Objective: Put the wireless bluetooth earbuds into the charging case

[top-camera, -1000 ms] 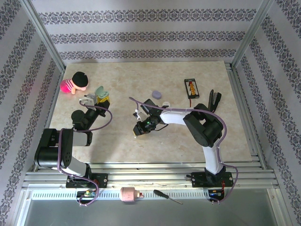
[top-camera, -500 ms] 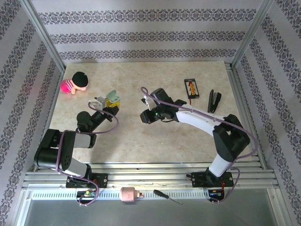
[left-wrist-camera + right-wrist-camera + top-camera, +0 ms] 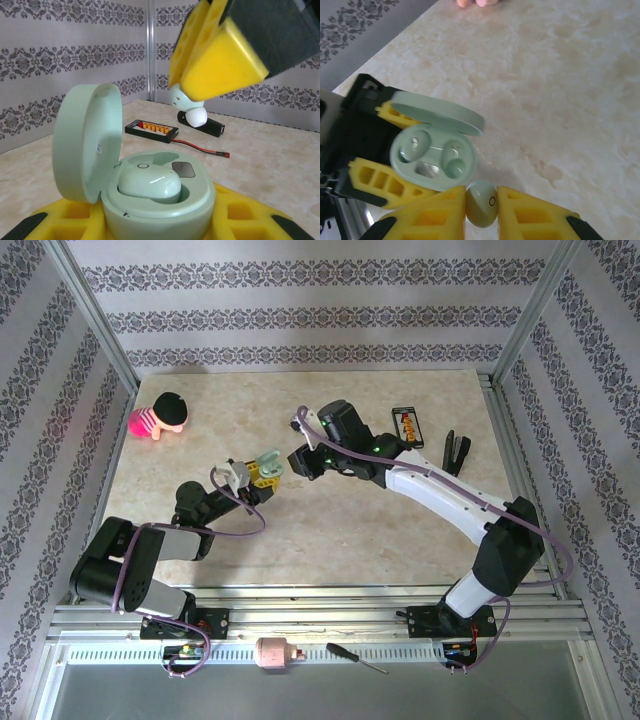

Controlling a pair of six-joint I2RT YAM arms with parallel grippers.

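A pale green charging case [image 3: 157, 200] stands open in my left gripper [image 3: 157, 226], which is shut on its base, lid [image 3: 87, 142] tipped up to the left. One pale green earbud [image 3: 149, 182] sits in a slot of the case. My right gripper [image 3: 481, 205] is shut on a second pale green earbud [image 3: 481, 202], held just beside the case [image 3: 432, 157], whose nearer slot [image 3: 454, 162] looks empty. In the left wrist view this earbud [image 3: 192, 107] hangs above and behind the case. From above, the left gripper [image 3: 262, 468] and right gripper [image 3: 298, 457] meet mid-table.
A pink doll with a black hat [image 3: 160, 415] lies at the back left. A black board with orange connectors [image 3: 407, 426] and a black clip [image 3: 455, 452] lie at the back right. A screwdriver [image 3: 355, 657] rests on the rail in front of the table.
My left gripper has carried the open case rightward toward the table's middle. My right arm has swung from the centre toward the back and now holds the earbud close to the case.
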